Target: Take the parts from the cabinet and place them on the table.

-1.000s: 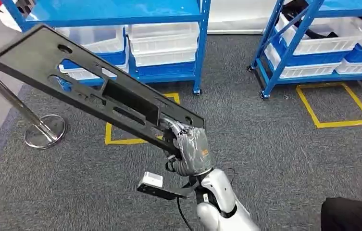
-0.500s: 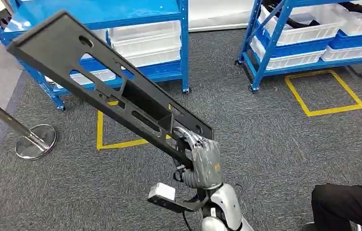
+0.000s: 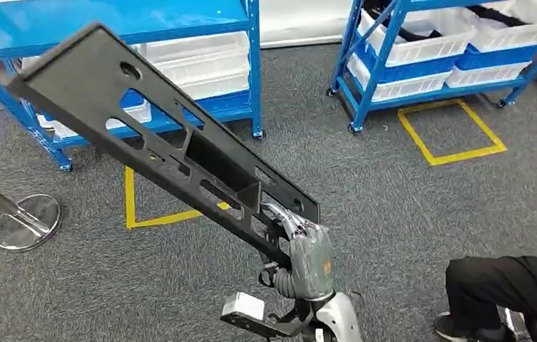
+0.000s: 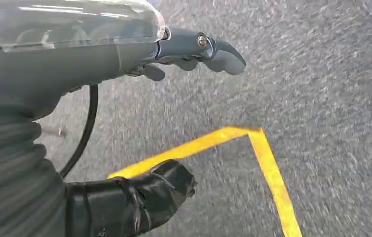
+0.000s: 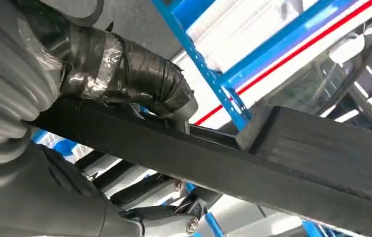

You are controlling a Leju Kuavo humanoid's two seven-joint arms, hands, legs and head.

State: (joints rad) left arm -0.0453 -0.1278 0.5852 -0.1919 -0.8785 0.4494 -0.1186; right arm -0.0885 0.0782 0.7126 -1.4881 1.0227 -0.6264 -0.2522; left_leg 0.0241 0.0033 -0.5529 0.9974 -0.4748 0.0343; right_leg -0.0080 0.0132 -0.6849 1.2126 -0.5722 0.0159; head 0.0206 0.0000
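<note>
In the head view, the right hand (image 3: 307, 251) grips the near end of a long black panel (image 3: 165, 142), its fingers (image 3: 287, 217) clamped over the panel's edge. From the fingers the panel slants up and away to the left, in the air above the grey carpet (image 3: 408, 214). Beyond its far end stands a blue shelf rack (image 3: 108, 21) with white bins (image 3: 197, 60); a second blue rack (image 3: 422, 43) stands further to the right of the fingers. A yellow taped outline (image 3: 452, 134) marks the carpet by that rack, and a chrome stanchion base (image 3: 26, 221) sits far to the left. A person's dark-clothed leg (image 3: 515, 288) is low to the right of the hand.

In the left wrist view, the left hand (image 4: 124, 59) holds nothing, its thumb and fingers apart over carpet with a yellow tape corner (image 4: 258, 148).

In the right wrist view, the taped thumb (image 5: 124, 74) presses on one face of the black panel, with fingers under the opposite face.
</note>
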